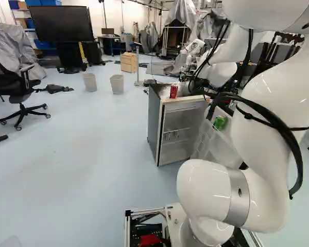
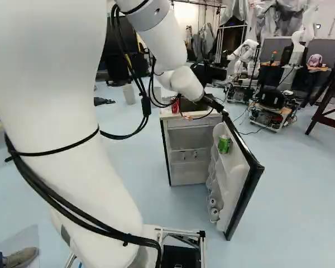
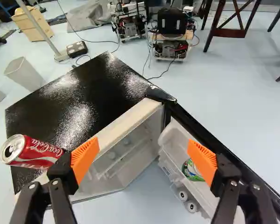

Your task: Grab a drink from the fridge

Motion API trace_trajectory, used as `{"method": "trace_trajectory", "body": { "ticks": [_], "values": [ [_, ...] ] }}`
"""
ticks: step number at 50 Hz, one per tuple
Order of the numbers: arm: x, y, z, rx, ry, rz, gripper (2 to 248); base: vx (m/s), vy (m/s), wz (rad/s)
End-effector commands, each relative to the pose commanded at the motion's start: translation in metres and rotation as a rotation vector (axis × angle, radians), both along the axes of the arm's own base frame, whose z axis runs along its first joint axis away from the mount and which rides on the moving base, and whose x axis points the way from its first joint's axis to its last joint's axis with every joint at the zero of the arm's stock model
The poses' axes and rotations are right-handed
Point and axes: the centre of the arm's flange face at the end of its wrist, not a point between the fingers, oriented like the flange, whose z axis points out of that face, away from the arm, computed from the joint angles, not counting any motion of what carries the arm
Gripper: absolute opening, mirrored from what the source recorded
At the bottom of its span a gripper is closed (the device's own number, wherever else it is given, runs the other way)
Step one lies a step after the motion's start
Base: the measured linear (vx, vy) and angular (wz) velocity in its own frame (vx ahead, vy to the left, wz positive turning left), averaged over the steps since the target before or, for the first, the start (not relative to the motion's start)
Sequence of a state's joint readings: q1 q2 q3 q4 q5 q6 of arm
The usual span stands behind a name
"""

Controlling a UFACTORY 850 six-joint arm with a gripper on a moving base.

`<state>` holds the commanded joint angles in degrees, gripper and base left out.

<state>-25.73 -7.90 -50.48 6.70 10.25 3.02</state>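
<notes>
My gripper is above the small fridge, near its top and the hinge of the open door. In the wrist view the gripper stands wide open, with nothing held between its orange pads. A red can stands on the fridge's black top, beyond one finger; it also shows in the left base view as the red can. The green can sits on the door's upper shelf; the other finger partly hides it in the wrist view. Lower door racks hold two white-topped items.
Two bins and a wooden cabinet stand beyond the fridge. An office chair is at the left of the left base view. Another robot stands farther back, near wheeled bases. A shoe shows close to my base.
</notes>
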Motion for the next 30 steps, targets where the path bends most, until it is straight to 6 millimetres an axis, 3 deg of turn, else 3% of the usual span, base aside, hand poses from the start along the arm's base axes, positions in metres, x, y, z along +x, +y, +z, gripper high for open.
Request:
{"method": "trace_trajectory", "body": {
  "ticks": [30],
  "values": [
    [-0.011,-0.050,-0.002,0.054,-0.014,-0.146,247,0.000,0.000,0.000]
  ]
}}
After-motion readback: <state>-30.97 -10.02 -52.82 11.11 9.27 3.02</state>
